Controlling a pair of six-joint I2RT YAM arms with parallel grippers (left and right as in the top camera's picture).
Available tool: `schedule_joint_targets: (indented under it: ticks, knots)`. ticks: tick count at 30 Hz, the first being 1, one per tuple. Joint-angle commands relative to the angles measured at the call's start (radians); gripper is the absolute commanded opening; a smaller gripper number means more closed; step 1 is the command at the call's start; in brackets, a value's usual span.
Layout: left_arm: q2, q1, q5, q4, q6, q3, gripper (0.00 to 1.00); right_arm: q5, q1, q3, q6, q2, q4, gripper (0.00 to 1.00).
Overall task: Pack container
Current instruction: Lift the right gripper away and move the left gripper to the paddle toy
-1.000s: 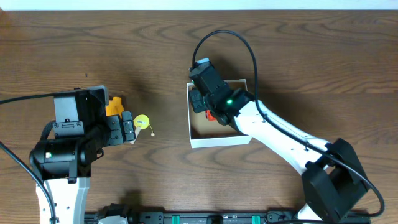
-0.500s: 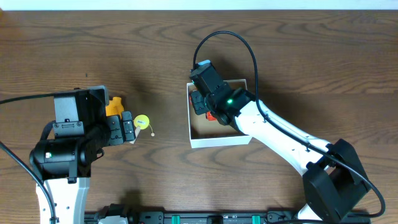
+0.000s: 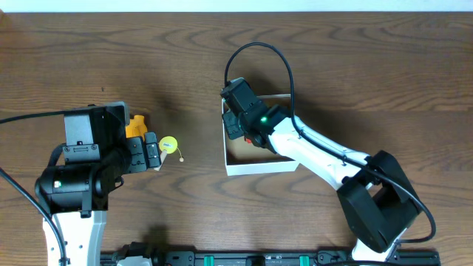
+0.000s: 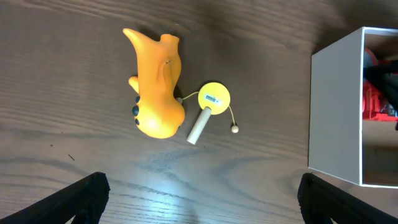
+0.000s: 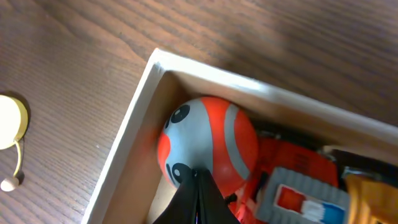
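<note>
The container is a white-walled box with a tan inside at mid table; it also shows in the left wrist view and the right wrist view. Inside lie a red and white ball with eyes and a red toy car. My right gripper is shut, with nothing between its fingers. Its tips rest against the ball in the box's far left corner. My left gripper is open and empty above bare table, left of the box.
An orange animal toy and a yellow disc with a short stick and string lie on the wood left of the box, just beyond my left gripper. They also show in the overhead view.
My right gripper has moved down into the box. The left arm and the toys on the table have not moved.
</note>
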Motion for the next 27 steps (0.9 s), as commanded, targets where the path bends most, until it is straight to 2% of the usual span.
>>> schedule_joint_targets:
  ticks: [1, 6, 9, 15, 16, 18, 22, 24, 27]
  knots:
    - [0.004, 0.003, 0.0, -0.003, -0.013, 0.0, 0.98, -0.01, 0.0, 0.013, -0.004, 0.031, 0.005, 0.01]
    - [0.004, 0.003, 0.0, -0.006, -0.013, 0.0, 0.98, -0.01, -0.002, 0.014, -0.006, 0.03, 0.023, 0.02]
    - [0.004, 0.003, 0.0, -0.007, -0.013, 0.0, 0.98, -0.01, -0.001, 0.016, -0.023, 0.025, 0.024, 0.15]
    - [0.004, 0.002, 0.008, -0.011, 0.023, 0.0, 0.98, 0.086, -0.001, 0.048, -0.065, -0.087, -0.021, 0.33]
    - [0.004, 0.003, 0.025, -0.013, 0.048, 0.0, 0.98, 0.101, -0.001, 0.056, -0.085, -0.114, -0.034, 0.39]
    - [0.005, 0.002, 0.058, -0.013, 0.103, 0.0, 0.98, 0.134, -0.002, 0.071, -0.146, -0.191, -0.071, 0.56]
    - [0.034, 0.002, 0.076, -0.014, 0.156, 0.0, 0.98, 0.171, -0.017, 0.072, -0.167, -0.336, -0.125, 0.6]
    - [0.068, -0.008, 0.079, -0.016, 0.168, 0.0, 0.98, 0.187, -0.04, 0.072, -0.113, -0.405, -0.174, 0.66]
    - [0.146, -0.046, 0.079, -0.017, 0.176, -0.001, 0.98, 0.247, -0.09, 0.072, 0.028, -0.487, -0.275, 0.66]
